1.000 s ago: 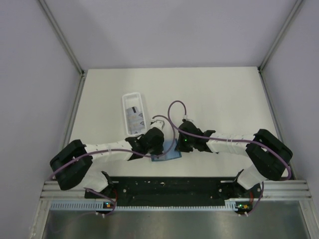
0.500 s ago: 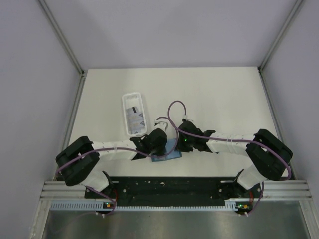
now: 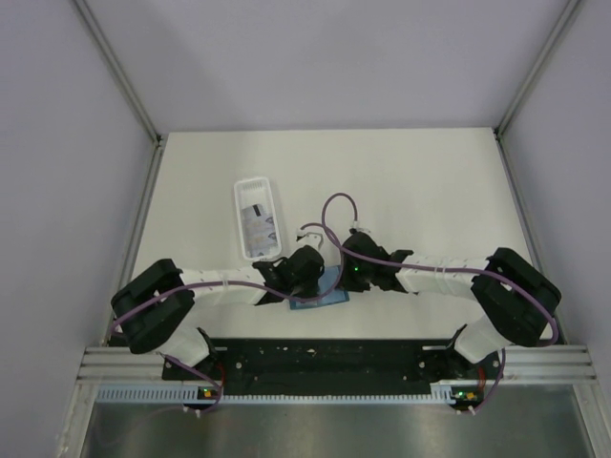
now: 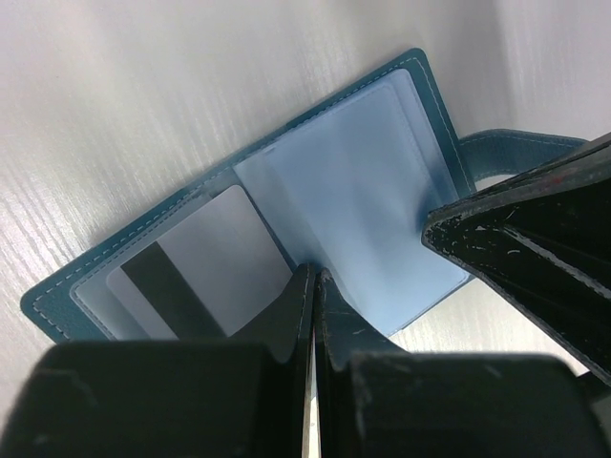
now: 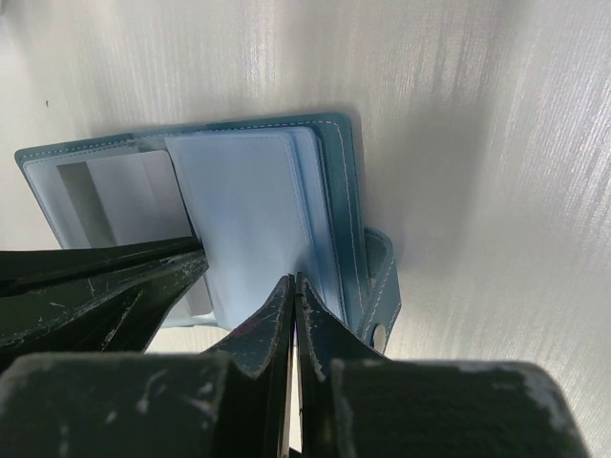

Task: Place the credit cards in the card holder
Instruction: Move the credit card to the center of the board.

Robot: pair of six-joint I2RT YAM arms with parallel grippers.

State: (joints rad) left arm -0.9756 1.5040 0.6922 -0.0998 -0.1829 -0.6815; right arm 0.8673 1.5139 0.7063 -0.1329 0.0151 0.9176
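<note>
The teal card holder [image 4: 420,81] lies open on the table, its light blue sleeves facing up. A pale credit card [image 4: 205,272] with a dark stripe sits in its left pocket. My left gripper [image 4: 313,279] is shut, its tips resting on the holder's middle fold. Shut too, my right gripper [image 5: 293,282] presses its tips on the blue sleeves [image 5: 250,219] beside the snap tab [image 5: 382,296]. From above, both grippers [image 3: 310,270] [image 3: 351,274] meet over the card holder [image 3: 329,296]. More credit cards [image 3: 258,224] lie in the white tray.
A long white plastic tray [image 3: 253,183] stands just behind and left of the left gripper. Purple cables loop over both wrists. The table's near edge with the black arm mount [image 3: 325,358] runs close below the holder.
My left arm has shifted slightly right, keeping its shut gripper over the open card holder. The right arm and the holder have stayed put.
</note>
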